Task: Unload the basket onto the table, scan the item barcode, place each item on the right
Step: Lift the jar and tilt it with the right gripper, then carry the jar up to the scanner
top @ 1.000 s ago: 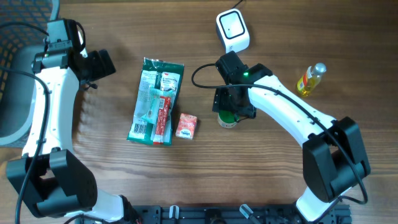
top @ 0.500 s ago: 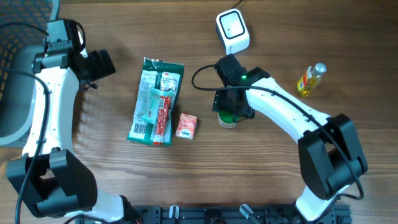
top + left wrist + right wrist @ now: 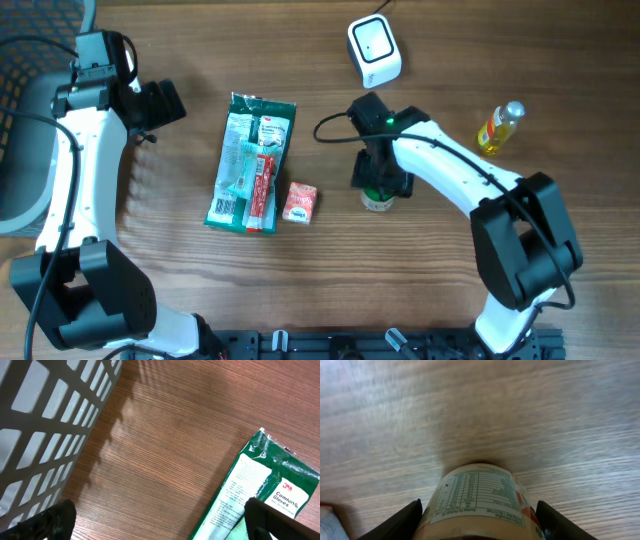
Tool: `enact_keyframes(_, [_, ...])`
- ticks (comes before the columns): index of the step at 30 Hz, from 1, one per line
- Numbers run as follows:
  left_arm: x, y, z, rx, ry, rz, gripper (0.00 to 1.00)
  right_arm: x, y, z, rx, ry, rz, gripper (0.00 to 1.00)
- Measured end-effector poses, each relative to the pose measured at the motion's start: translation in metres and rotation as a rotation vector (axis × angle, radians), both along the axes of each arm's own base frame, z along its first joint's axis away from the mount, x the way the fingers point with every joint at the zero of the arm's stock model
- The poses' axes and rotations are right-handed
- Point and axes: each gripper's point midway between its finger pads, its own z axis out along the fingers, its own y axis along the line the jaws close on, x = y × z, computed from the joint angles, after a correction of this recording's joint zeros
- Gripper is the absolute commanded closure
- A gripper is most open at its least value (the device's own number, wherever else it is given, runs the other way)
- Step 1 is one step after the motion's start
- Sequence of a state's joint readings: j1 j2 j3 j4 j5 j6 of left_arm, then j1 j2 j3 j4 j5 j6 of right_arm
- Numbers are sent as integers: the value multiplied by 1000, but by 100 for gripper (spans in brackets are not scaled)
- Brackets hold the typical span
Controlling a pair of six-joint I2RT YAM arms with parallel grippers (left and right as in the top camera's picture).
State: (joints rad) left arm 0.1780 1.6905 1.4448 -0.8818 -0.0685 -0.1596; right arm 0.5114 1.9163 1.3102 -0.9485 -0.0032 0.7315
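The jar is standing on the table, right of the middle, and it looks upright, with its round top facing up. The barcode is not showing in any view, only a label of small print in the right wrist view.

On the far left a grey basket is sitting at the table edge. Beside it the left gripper is hanging wide open and is holding nothing. It is well apart from the jar, so the right arm is the nearer one.

Next, a green pack is lying flat, long way up and down the table, with a red stick pack lying on it. A small pink box is lying just beside them, near the jar but not touching it.

Then the right gripper is reaching down over the jar. Its two fingers are standing one on each side of the jar, and they are squeezing it now.

The white scanner is sitting toward the far edge, almost straight beyond the jar and apart from it. Nothing is standing between them except the arm's own black cable. My guess is the jar is going to need lifting and turning until the barcode faces the scanner.

Far right, a yellow bottle is lying out of the way.
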Motion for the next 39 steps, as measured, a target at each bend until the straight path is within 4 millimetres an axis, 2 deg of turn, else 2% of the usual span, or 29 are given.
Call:
enact_keyframes(2, [0,0,0,0,0,0,0,1,0,10,44,43,8,46])
enact_keyframes(5, [0,0,0,0,0,0,0,10,10,35,212,89,15,45])
enact_keyframes(7, [0,0,0,0,0,0,0,9,18,49,345,137,10,45])
enact_keyframes(8, [0,0,0,0,0,0,0,6,27,63,494,192,-13,45])
enact_keyframes(12, [0,0,0,0,0,0,0,-6,46,90,730,302,-49,45])
enact_keyframes(17, [0,0,0,-1,0,0,0,-18,63,114,885,396,-72,45])
enact_keyframes(19, [0,0,0,0,0,0,0,-19,65,118,910,405,-74,46])
enact_keyframes(24, [0,0,0,-1,0,0,0,-18,67,121,929,404,-71,46])
enact_keyframes(27, [0,0,0,0,0,0,0,-8,68,117,924,361,-68,46])
enact_keyframes(29, [0,0,0,0,0,0,0,1,64,108,866,322,-93,53])
enact_keyframes(31, [0,0,0,-1,0,0,0,12,55,94,773,271,-126,74])
enact_keyframes(32, [0,0,0,-1,0,0,0,20,49,86,715,225,-136,80])
enact_keyframes(34, [0,0,0,0,0,0,0,42,29,67,563,99,-137,80])
enact_keyframes(36, [0,0,0,0,0,0,0,59,13,59,460,2,-111,82])
enact_keyframes(39, [0,0,0,0,0,0,0,80,3,70,403,-89,-52,86])
